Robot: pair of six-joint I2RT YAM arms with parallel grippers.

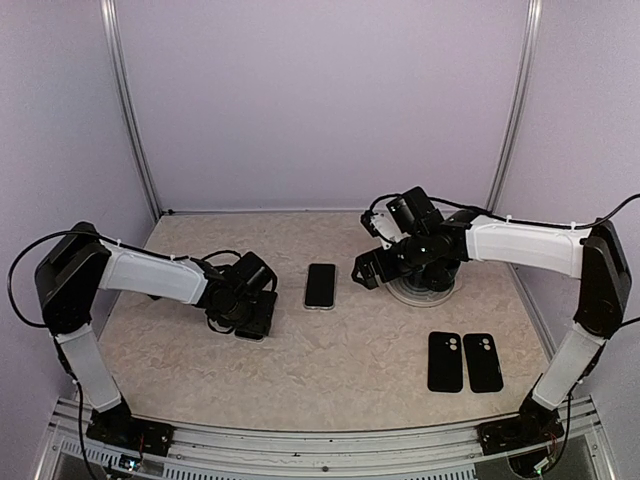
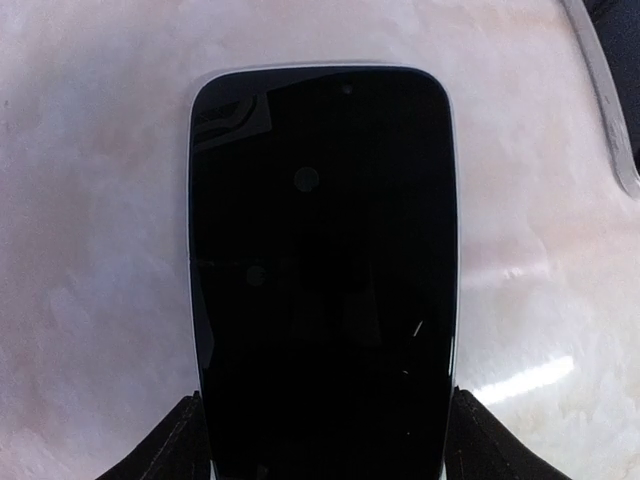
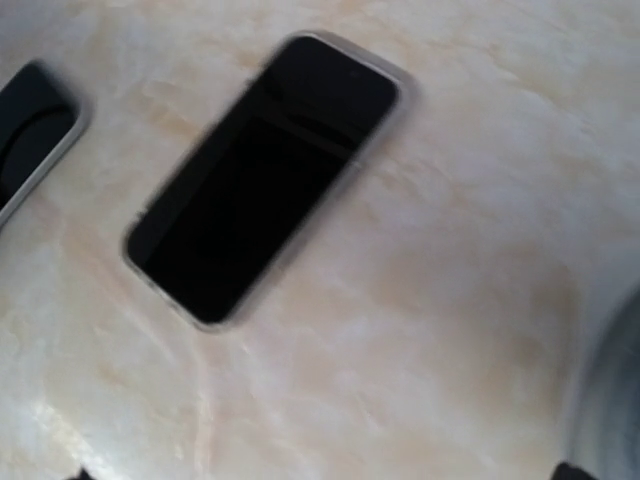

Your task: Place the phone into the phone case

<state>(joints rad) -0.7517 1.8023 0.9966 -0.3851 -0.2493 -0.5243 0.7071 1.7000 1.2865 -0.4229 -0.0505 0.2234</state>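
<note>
A black phone [image 2: 322, 250] with a pale rim lies screen up on the marbled table, filling the left wrist view. My left gripper [image 2: 325, 400] is shut on it, with one finger [image 2: 175, 445] against each long side. In the top view that gripper [image 1: 252, 312] sits low at the left of the table. A second phone [image 1: 320, 285] lies flat mid-table, also seen blurred as the phone [image 3: 265, 175] in the right wrist view. My right gripper [image 1: 366, 270] hovers open just right of it, holding nothing. Two black phone cases [image 1: 464, 362] lie side by side at the front right.
A grey round disc [image 1: 425, 287] lies under the right arm's wrist. In the right wrist view, a dark rounded thing with a pale rim [image 3: 30, 130] shows at the left edge. Purple walls with metal posts close in the table on three sides.
</note>
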